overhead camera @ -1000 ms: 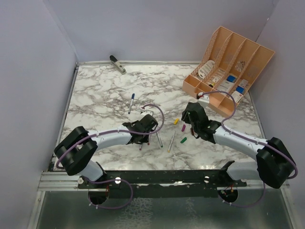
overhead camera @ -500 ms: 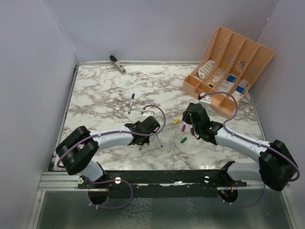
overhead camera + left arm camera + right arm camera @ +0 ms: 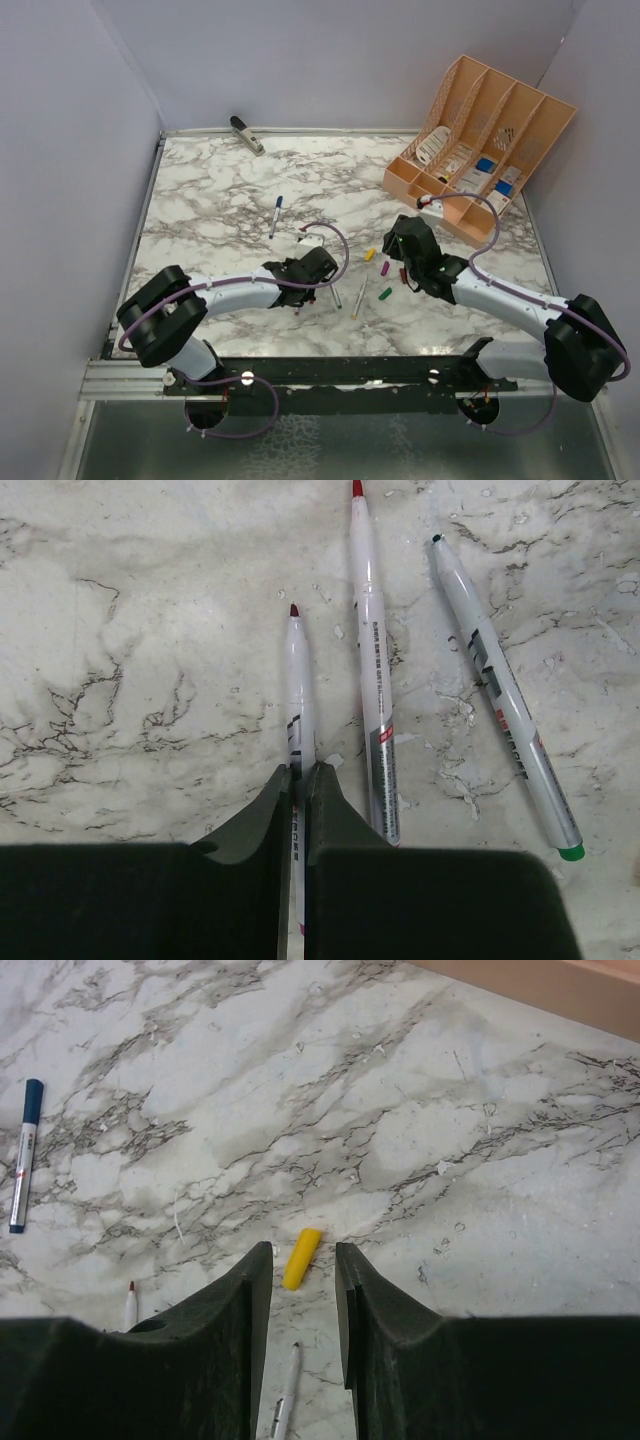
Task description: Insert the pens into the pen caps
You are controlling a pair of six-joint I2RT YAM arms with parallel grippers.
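**A:** Why is the left pincer (image 3: 300, 785) closed so hard?

**B:** It has a pen (image 3: 299, 700) nipped by the barrel, with the dark tip pointing out ahead. That leaves the writing end free, and I take that to be the end that goes into a cap.

**A:** Is the pen off the desk (image 3: 120, 630)?

**B:** I cannot tell. From the wrist it looks low and flat. It lies roughly in line with the red pen (image 3: 368, 660) just beside it and the green pen (image 3: 500, 700) further right, both of them loose.

**A:** And the right pincer (image 3: 302, 1272)?

**B:** It is part open and holding nothing. Its fingers are well above the yellow cap (image 3: 302, 1250), which lies on its side on the desk. It looks lined up to go down to the cap.

**A:** So one arm takes a pen and the other a cap?

**B:** That is my reading, since each piece needs its own grip before the two can be pushed together. From above, the purple cap (image 3: 384, 268) and green cap (image 3: 385, 294) lie near, between the two arms.

**A:** Any risk?

**B:** The cap is small and round-sided, so an off-centre squeeze could roll it away. The held tip also looks dark red rather than yellow, so the colours may not match.
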